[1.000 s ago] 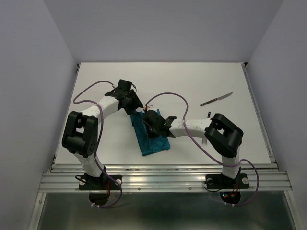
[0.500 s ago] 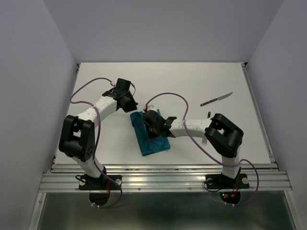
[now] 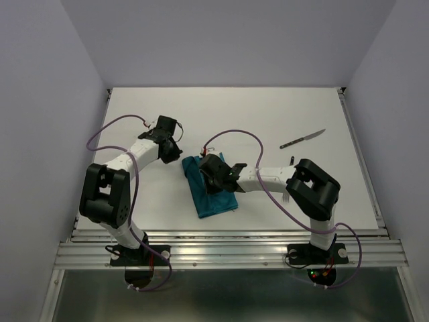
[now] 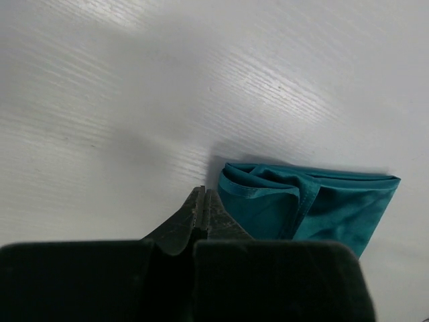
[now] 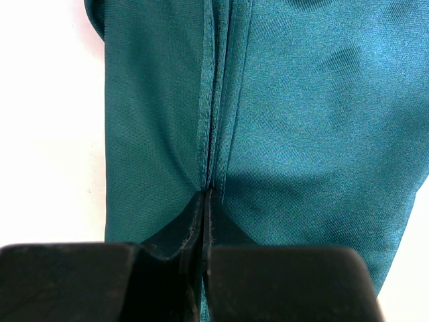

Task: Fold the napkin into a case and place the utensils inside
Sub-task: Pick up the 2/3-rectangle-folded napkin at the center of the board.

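The teal napkin [image 3: 216,200] lies folded into a long strip in the middle of the table. My right gripper [image 3: 208,178] is shut, and its tips [image 5: 203,196] rest on the cloth [image 5: 322,100] where the hemmed edges meet. My left gripper [image 3: 177,154] is shut on nothing, its tips [image 4: 203,194] just left of the napkin's far corner [image 4: 315,204], whose layers gape a little. The knife [image 3: 303,139], with a dark handle, lies at the back right. The silver fork [image 3: 287,198] lies mostly hidden under my right arm.
The white table [image 3: 268,111] ends at a metal rail [image 3: 228,236] in front of the arm bases. Grey walls stand on three sides. Purple cables loop over both arms.
My left gripper has shut and drawn back to the left, off the napkin's far corner. The right gripper has stayed pressed on the cloth.
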Controlling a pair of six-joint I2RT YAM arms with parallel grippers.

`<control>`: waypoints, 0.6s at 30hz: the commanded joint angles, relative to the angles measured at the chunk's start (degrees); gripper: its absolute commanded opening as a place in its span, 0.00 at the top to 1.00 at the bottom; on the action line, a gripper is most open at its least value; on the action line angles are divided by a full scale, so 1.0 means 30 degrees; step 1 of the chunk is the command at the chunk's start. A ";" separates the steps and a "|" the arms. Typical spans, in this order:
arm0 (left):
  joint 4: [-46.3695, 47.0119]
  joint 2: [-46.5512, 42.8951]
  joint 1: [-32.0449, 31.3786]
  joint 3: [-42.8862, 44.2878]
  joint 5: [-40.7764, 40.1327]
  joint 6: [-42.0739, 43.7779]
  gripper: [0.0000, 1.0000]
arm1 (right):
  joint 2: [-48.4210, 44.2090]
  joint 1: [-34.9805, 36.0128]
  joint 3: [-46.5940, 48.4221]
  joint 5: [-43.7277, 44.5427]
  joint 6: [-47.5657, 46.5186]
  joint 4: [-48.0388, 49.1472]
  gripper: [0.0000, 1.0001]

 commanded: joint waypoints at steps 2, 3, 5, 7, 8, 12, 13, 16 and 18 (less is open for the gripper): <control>0.0250 0.0341 -0.0056 -0.0518 -0.0177 0.0423 1.00 | -0.0242 0.0156 -0.0285 -0.0213 0.0026 -0.0200 0.99; 0.0368 0.0371 -0.0085 -0.0518 0.0027 0.0510 1.00 | -0.0242 0.0156 -0.0284 -0.0213 0.0026 -0.0229 0.99; 0.0603 0.0546 -0.0115 -0.0518 0.0613 0.0599 1.00 | -0.0213 0.0156 -0.0284 -0.0243 -0.0004 -0.0229 0.99; 0.0720 0.0693 -0.0232 -0.0489 0.1139 0.0600 1.00 | -0.0213 0.0156 -0.0284 -0.0243 -0.0004 -0.0201 0.99; 0.0924 0.0838 -0.0232 -0.0518 0.1345 0.0628 1.00 | -0.0213 0.0156 -0.0255 -0.0272 0.0025 -0.0229 0.99; 0.1335 0.1103 -0.0320 -0.0490 0.1903 0.0570 1.00 | -0.0242 0.0156 -0.0284 -0.0272 0.0026 -0.0230 0.99; 0.1394 0.1249 -0.0349 -0.0460 0.2020 0.0599 1.00 | -0.0213 0.0156 -0.0284 -0.0301 0.0026 -0.0201 0.99; 0.1570 0.1425 -0.0437 -0.0343 0.2630 0.0540 1.00 | -0.0242 0.0156 -0.0255 -0.0301 -0.0004 -0.0201 0.99; 0.1687 0.1484 -0.0467 -0.0313 0.2753 0.0482 1.00 | -0.0271 0.0156 -0.0284 -0.0330 -0.0003 -0.0230 0.99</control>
